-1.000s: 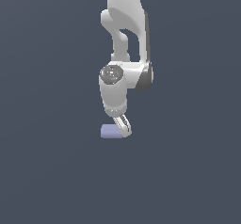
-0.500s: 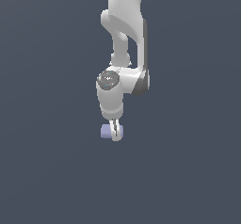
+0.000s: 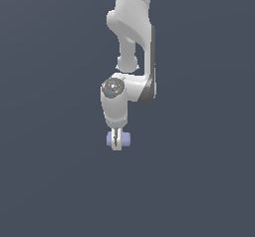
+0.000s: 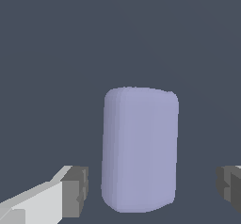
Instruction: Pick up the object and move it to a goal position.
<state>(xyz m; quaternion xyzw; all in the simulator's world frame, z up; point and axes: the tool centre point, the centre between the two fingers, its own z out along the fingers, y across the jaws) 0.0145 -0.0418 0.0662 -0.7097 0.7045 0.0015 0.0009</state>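
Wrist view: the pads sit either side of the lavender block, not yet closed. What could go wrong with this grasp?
1. The block sits off-centre in the open gripper: one pad is almost touching, the other is well clear. Closing may push it sideways first.
2. Its rounded corners could let it twist or slip when lifted.
3. In the exterior view the gripper hides the block's middle, so depth is uncertain.

Backdrop (image 3: 45, 181): flat, uniform dark slate-blue, filling both views. No seam between floor and wall can be told. Light is even and soft, matte throughout. Same plain tone in the wrist view.
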